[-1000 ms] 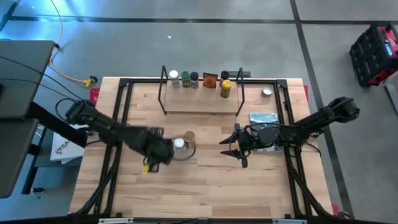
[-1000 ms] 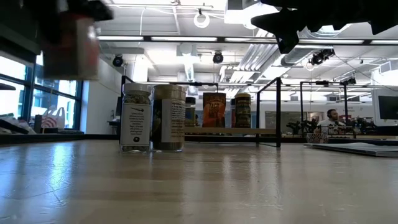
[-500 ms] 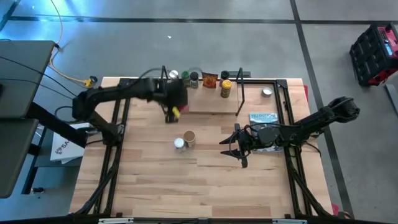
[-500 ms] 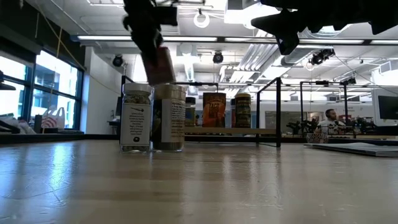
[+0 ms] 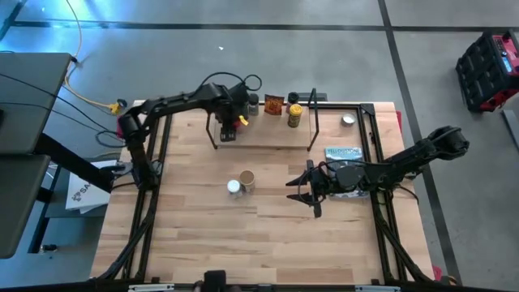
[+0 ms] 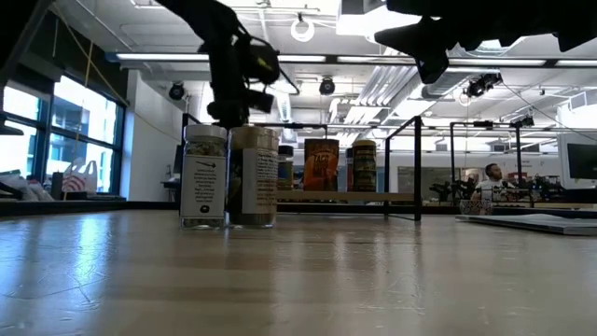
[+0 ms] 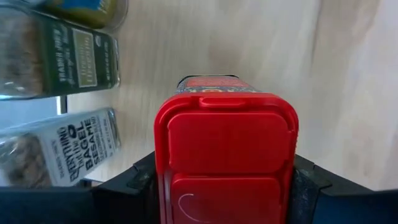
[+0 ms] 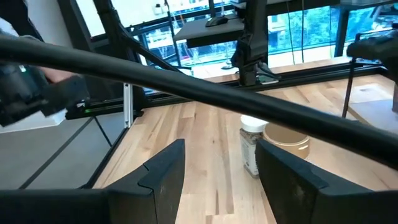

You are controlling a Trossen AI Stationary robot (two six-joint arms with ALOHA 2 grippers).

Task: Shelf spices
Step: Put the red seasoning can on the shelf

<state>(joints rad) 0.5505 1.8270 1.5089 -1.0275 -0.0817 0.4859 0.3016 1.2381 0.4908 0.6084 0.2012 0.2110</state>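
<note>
Left gripper [image 7: 227,186] is clamping a red-lidded spice tin [image 7: 227,149] over the shelf [image 5: 268,134] — its long axis pointing lengthwise away from the wrist, lid nearest.

Left arm: reaches from its base at the table's 9 o'clock edge toward 12 o'clock, elbow raised, forearm angled across the far-left part of the table.
Left gripper [image 5: 229,122]: at about 11 o'clock on the table, pointing downward; fingers [image 7: 124,186] clamped against both sides of a red-capped container [image 7: 227,152].
Right arm: enters from the 3 o'clock edge, stretched nearly level toward the table's centre.
Right gripper [image 5: 298,195]: just right of centre, raised above the tabletop; fingers [image 8: 165,171] parted, nothing between them.
</note>
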